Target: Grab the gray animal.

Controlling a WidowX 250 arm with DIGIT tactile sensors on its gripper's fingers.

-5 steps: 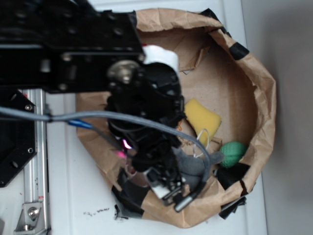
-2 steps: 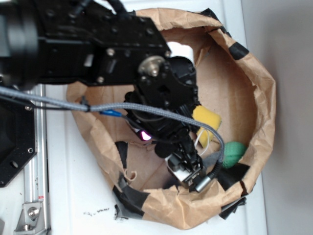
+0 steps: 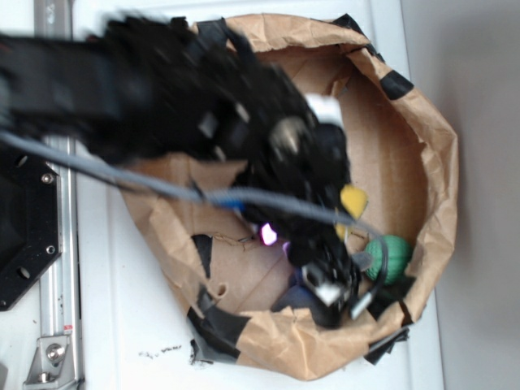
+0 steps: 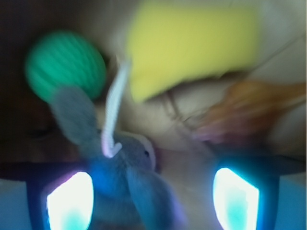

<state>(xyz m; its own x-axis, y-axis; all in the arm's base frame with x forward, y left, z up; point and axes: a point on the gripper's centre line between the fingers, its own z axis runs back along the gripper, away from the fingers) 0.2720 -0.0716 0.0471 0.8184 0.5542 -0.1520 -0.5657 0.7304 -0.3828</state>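
In the exterior view the black arm [image 3: 162,97] enters from the upper left and slants down to the right across a crumpled brown paper bag [image 3: 439,162] that lies opened out like a bowl on the white surface [image 3: 106,325]. The arm is smeared with motion blur. A gray cable [image 3: 162,188] runs along it toward the wrist, where a pink light glows. The pincer [image 3: 333,292] points down into the lower right part of the bag, close to the near wall and its black tape patches.

Just right of the pincer sits the green ball [image 3: 390,256], and a little above it a corner of the yellow sponge [image 3: 353,200] shows past the arm. The gray animal cannot be made out clearly in this view; only a small gray patch shows between the pincer and the ball.

In the wrist view, also blurred, the pincer's fingers [image 4: 69,203] glow bright at lower left and lower right, standing well apart. The gray animal [image 4: 120,177] lies between them, closer to the left finger and seemingly touching it, with one limb reaching up toward the green ball [image 4: 64,64] at upper left. Its white loop string [image 4: 114,115] rises toward the yellow sponge [image 4: 192,45], which fills the top centre. A tan blurred shape [image 4: 240,110] lies at the right.
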